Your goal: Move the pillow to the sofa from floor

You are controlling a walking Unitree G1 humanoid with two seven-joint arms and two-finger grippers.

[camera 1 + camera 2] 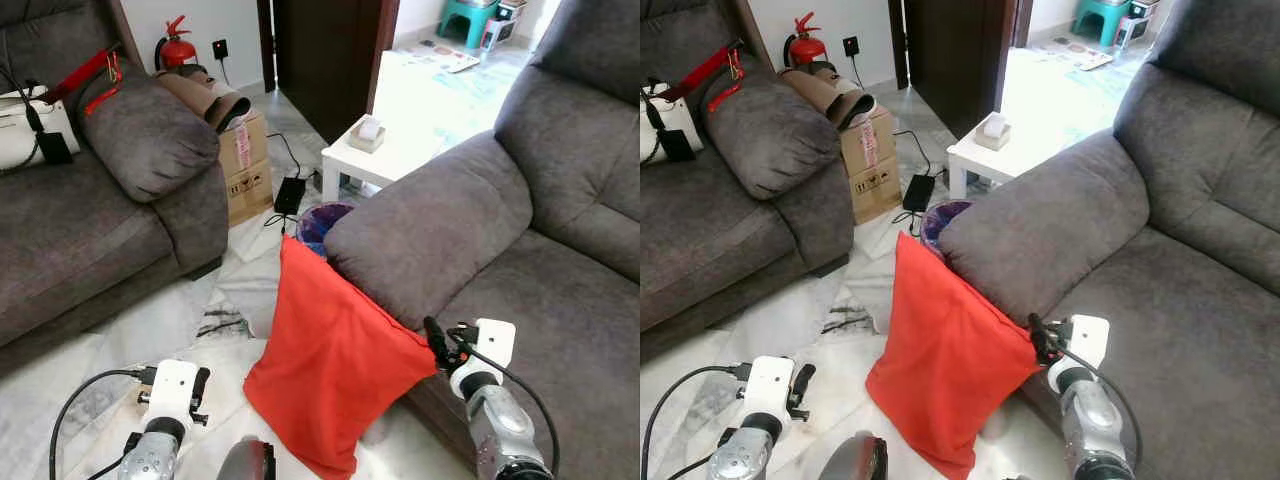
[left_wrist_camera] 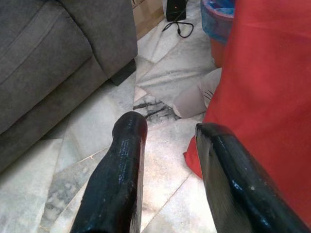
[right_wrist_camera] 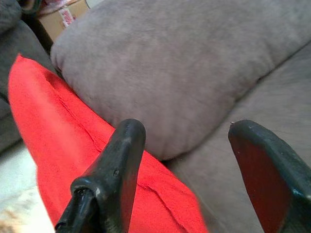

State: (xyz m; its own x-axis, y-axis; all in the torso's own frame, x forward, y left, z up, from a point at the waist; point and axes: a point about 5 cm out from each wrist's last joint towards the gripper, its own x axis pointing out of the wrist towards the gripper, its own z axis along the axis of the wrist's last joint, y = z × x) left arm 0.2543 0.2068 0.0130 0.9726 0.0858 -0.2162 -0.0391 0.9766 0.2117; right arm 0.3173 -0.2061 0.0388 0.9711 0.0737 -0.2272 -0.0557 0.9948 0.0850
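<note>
Pillow (image 1: 330, 370) on floor, leaning against sofa (image 1: 520, 260), corner up | both tools' fingers apart

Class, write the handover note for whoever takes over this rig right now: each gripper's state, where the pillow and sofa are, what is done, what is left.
Left gripper: open, low over the floor, just left of the red pillow, holding nothing.
Right gripper: open, at the pillow's upper right edge by the sofa's armrest, not gripping.
Pillow: standing on the floor, leaning against the grey sofa.
Done: both grippers brought beside the pillow.
Left: grip it, lift it, set it on the sofa seat.
</note>
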